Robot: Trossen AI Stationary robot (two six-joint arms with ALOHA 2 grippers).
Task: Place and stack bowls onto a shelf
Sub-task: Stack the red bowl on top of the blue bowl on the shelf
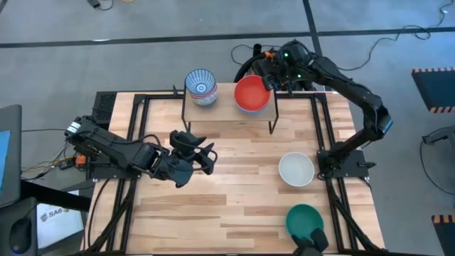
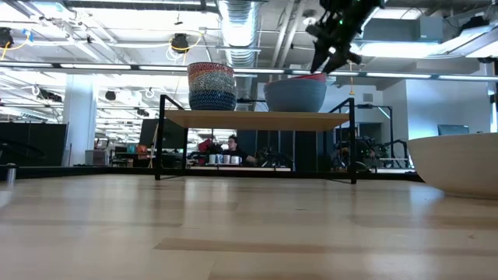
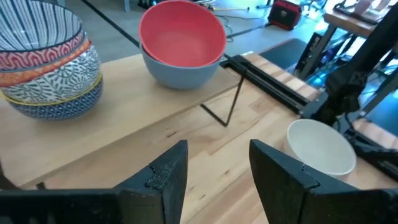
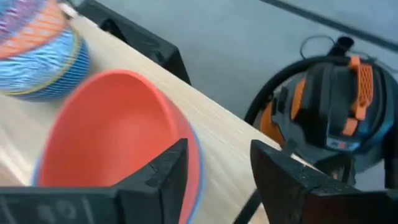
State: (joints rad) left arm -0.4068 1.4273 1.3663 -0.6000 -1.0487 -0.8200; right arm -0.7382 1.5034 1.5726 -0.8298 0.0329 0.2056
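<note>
Left arm: raised well above the left part of the table (image 1: 234,206), reaching toward the middle; the left gripper (image 1: 201,158) sits just in front of the shelf (image 1: 227,114), fingers spread with nothing between them, as the left wrist view confirms (image 3: 214,171). Open board lies all round it, and the wide front strip of the table is bare but for the green bowl at its right end. Shelf: light wooden board on thin black legs, at the far middle of the table, its back edge near the table's far edge. On its left end, a stack of patterned bowls (image 1: 201,86) — blue-and-white on top, red and blue bands showing below in the low view (image 2: 212,85). On its right end, close to the front right leg, the red bowl (image 1: 252,92) nested inside a blue bowl (image 2: 296,94) whose rim shows beneath it. A clear stretch of board separates the two stacks. Right arm: bent from its base at the table's right edge, up and over to the shelf's far right corner; the right gripper (image 1: 270,77) hovers at the red bowl's far right rim, fingers apart and gripping nothing (image 4: 217,180). White bowl (image 1: 296,169): on the table, right of centre, well clear of the shelf. Green bowl (image 1: 305,219): near the front right edge — upright, apart from the white one.
</note>
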